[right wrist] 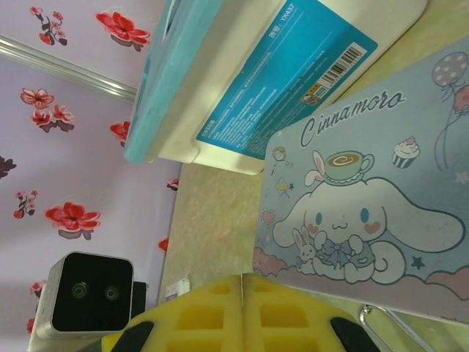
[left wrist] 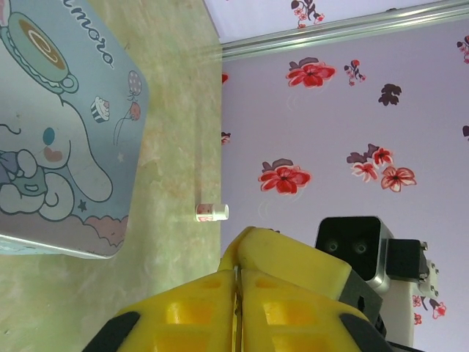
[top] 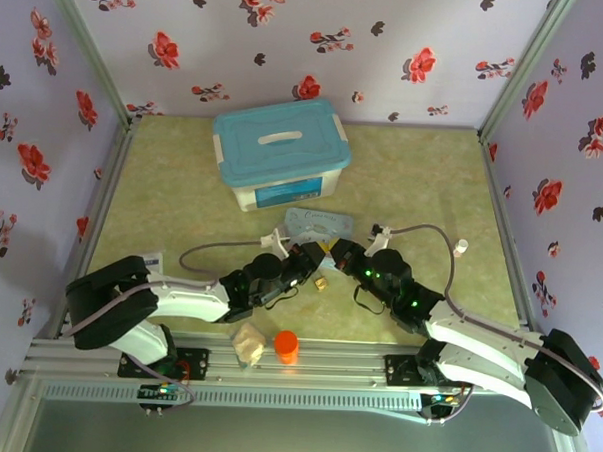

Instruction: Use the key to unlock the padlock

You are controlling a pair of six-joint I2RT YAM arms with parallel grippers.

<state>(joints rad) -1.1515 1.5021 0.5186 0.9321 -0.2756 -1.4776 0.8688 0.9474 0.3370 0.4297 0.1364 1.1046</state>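
Observation:
My two grippers meet tip to tip in front of the pale-blue cartoon tin [top: 319,225]. The left gripper [top: 314,257] [left wrist: 236,270] is shut, and a thin silvery edge, the key [left wrist: 236,297], shows between its yellow fingers. The right gripper [top: 332,250] [right wrist: 242,277] is shut with nothing visible between its fingers; its yellow fingertip [left wrist: 300,257] lies right ahead of the left one. The small brass padlock [top: 321,283] lies on the table just nearer than the two tips. A thin silvery wire loop [right wrist: 381,321] shows beside the right fingers; what it belongs to is hidden.
A white storage box with a teal lid [top: 280,150] stands behind the tin. An orange cylinder [top: 286,345] and a pale block [top: 248,344] sit near the front rail. A small white tube [top: 462,248] [left wrist: 211,213] lies by the right wall. Flowered walls close in three sides.

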